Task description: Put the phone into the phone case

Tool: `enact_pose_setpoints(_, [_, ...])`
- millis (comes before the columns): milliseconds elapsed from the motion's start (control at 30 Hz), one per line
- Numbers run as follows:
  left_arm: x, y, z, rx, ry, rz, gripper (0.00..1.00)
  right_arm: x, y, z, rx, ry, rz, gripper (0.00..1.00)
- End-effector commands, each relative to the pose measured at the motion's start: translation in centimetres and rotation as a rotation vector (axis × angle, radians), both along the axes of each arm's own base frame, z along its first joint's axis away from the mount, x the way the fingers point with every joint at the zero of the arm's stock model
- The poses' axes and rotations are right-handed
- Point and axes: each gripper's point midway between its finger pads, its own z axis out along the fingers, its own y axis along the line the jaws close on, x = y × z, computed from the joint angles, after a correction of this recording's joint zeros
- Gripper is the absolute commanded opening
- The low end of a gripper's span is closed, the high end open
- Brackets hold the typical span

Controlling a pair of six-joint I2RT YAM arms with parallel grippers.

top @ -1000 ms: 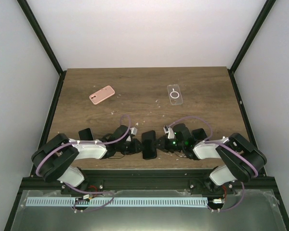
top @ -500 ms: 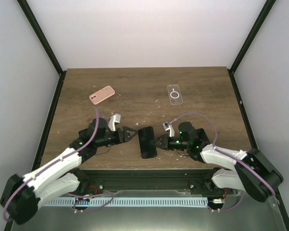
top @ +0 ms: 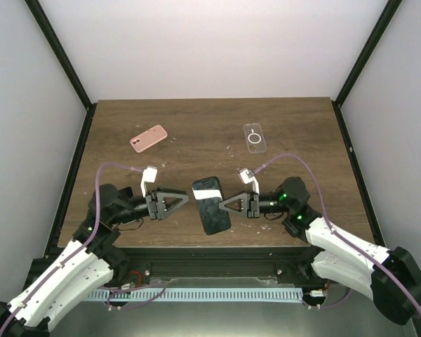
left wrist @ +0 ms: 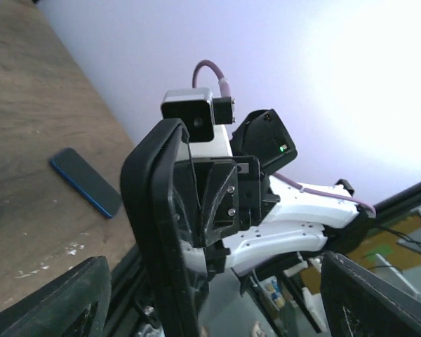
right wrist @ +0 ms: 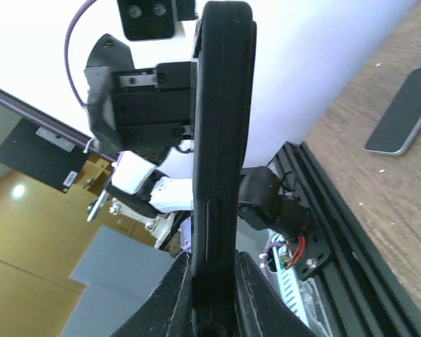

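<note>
1. Right gripper [top: 223, 205] is clamped narrow on one edge of the black phone case [top: 212, 210], holding it up off the table [top: 302, 119] between the two arms.
2. From the right wrist camera the case stands edge-on, rising straight out from between the fingers, with a slim side slot showing.
3. From above, the case's glossy upper face catches a patch of light; whether a phone sits inside it, I cannot tell.
4. Left gripper [top: 185, 199] points at the case's opposite edge, just beside it, jaws spread wide and gripping nothing.
5. On the left wrist camera its fingers [left wrist: 56, 302] sit far apart in the lower corners, the case ahead of them.
6. Pink phone [top: 149, 138] lies flat on the table beyond the left gripper, well apart from it.
7. Clear case [top: 254, 137] with a ring mark lies flat beyond the right gripper, also well apart.
</note>
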Motion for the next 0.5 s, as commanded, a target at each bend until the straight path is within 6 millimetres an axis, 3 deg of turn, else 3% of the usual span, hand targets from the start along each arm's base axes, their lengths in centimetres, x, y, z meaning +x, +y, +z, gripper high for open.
enact_pose_setpoints(0, [-1.3,-0.6,1.2,-0.088,-0.023,-0.103,0.8,-1.8,-0.4,5.6,0.139,-0.096,0.086,0.04])
enact_pose_setpoints(200, [-0.6,-1.1,0.4,-0.093,0.003,-0.108,0.76,-2.9,-0.4,6.8,0.203,-0.091,0.15,0.04])
enact_pose_setpoints(300, [-0.7,-1.3,1.1,-0.142,-0.017,-0.129,0.73,-3.3,0.0,6.8,0.205,-0.085,0.173,0.05])
enact_pose_setpoints(467, [-0.5,-1.4,1.2,-0.162,-0.008,-0.13,0.54,-3.6,0.3,7.1,0.216,-0.082,0.177,0.05])
